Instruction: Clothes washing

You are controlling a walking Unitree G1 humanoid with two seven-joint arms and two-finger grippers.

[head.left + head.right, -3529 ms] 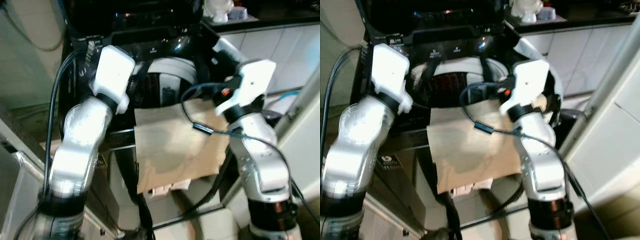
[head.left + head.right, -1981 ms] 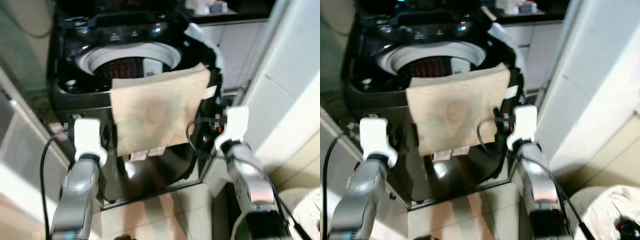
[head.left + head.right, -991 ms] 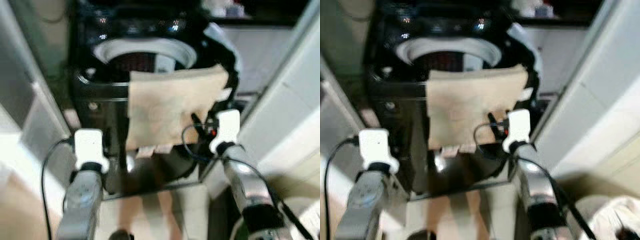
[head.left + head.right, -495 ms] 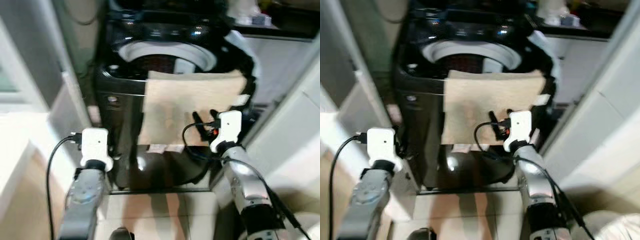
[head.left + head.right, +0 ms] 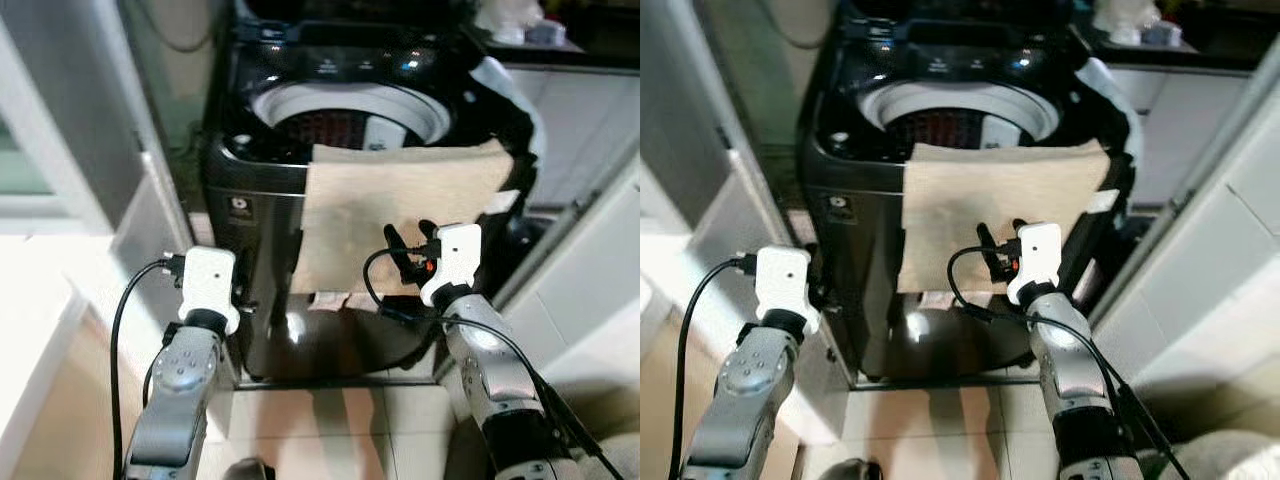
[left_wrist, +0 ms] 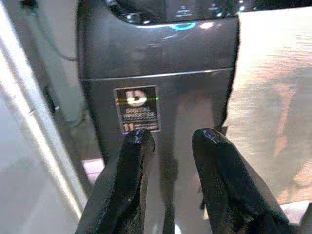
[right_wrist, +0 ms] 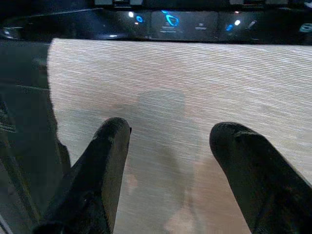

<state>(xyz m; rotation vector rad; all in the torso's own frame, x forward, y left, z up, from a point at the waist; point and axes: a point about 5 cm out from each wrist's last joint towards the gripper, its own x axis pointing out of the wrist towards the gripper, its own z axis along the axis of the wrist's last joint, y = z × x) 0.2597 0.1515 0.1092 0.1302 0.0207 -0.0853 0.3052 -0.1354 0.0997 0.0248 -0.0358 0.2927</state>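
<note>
A dark top-loading washing machine point(image 5: 262, 215) stands in front of me with its lid up and the drum point(image 5: 350, 112) open. A beige cloth point(image 5: 400, 210) hangs over the front rim and down the machine's front, with white labels at its lower edge. My right gripper point(image 7: 170, 134) is open, its fingers point(image 5: 392, 243) just short of the cloth's lower part, touching nothing. My left gripper point(image 6: 170, 141) is open with a narrow gap, low in front of the machine's badge point(image 6: 139, 109), left of the cloth.
A white cabinet wall point(image 5: 600, 260) stands close on the right. A grey panel and a door frame point(image 5: 150, 210) lie to the left. Behind the machine, a counter point(image 5: 525, 35) carries small items. Tiled floor point(image 5: 330, 420) lies below the machine.
Both arms have come down from the drum rim to the machine's front, leaving the cloth draped over the rim. The camera has pulled back and shifted.
</note>
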